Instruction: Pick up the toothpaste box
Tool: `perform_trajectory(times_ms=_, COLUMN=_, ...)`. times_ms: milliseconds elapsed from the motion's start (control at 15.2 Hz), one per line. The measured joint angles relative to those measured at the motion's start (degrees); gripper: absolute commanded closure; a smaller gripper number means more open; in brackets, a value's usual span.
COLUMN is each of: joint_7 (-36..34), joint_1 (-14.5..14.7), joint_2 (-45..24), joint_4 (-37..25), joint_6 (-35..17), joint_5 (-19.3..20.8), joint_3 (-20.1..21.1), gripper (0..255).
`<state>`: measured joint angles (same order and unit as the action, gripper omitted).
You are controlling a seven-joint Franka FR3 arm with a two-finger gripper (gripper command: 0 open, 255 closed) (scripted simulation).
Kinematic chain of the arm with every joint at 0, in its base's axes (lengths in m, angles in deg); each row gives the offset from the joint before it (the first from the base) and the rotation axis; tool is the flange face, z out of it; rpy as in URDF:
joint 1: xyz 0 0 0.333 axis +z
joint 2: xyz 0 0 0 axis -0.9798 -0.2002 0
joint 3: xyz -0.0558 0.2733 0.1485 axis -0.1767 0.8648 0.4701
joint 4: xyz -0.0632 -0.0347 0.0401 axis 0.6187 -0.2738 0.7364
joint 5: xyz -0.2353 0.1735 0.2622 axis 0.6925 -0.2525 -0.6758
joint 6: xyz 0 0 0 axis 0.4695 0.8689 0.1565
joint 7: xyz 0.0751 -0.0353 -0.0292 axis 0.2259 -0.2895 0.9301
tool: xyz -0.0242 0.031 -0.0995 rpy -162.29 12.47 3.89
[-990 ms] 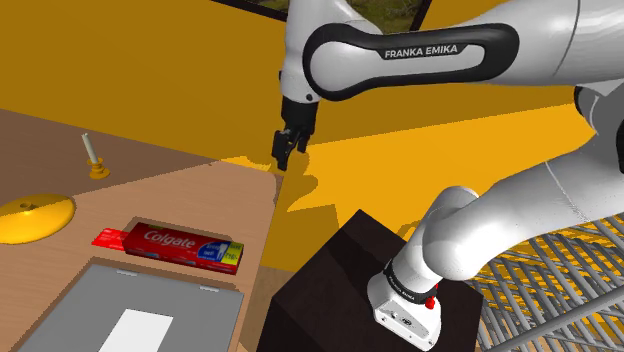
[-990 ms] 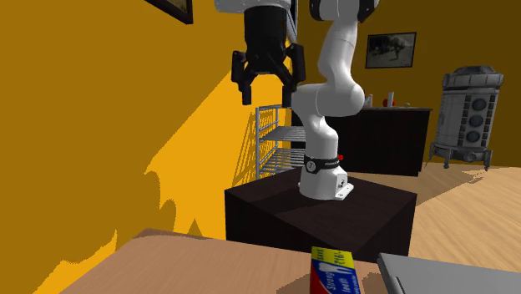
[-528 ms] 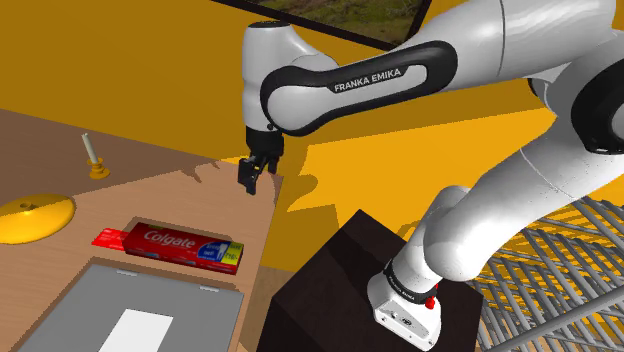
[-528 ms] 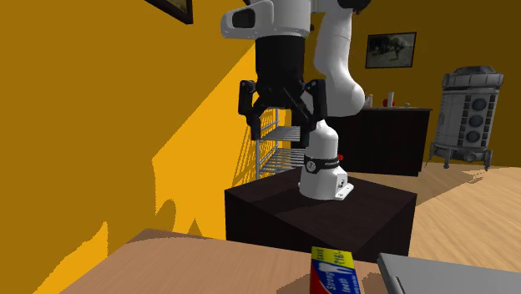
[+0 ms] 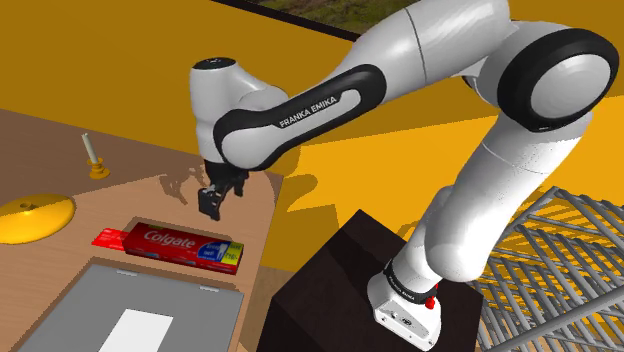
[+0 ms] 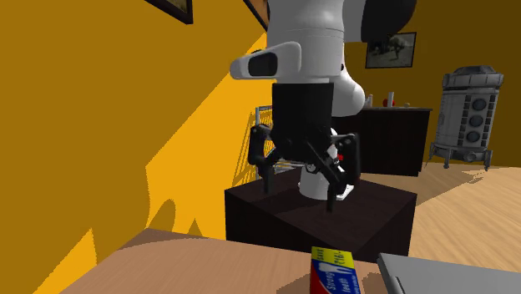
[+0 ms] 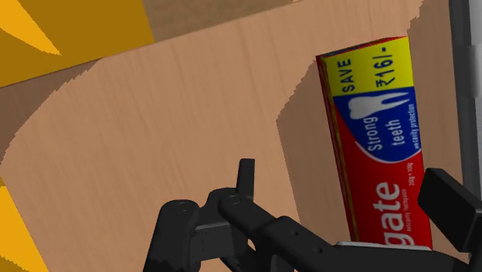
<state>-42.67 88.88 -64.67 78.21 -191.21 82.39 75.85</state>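
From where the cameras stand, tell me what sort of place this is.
Probably a lived-in room of a house: orange walls with a framed picture, a dark sideboard on a wooden floor, and a wooden table bearing a toothpaste box and a candlestick.

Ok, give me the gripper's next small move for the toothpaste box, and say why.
Probably shift the open all-black two-finger gripper sideways over the long red toothpaste box: it hovers above the wooden table, the box lying off-centre by one finger.
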Motion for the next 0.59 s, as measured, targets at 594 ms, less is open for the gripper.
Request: perform_trajectory(times_ms=594, joint_7=-7.4, joint_1=5.6, joint_2=-19.5, joint_4=-12.7, joint_6=-4.5, joint_5=7.9, joint_3=0.6, gripper=0)
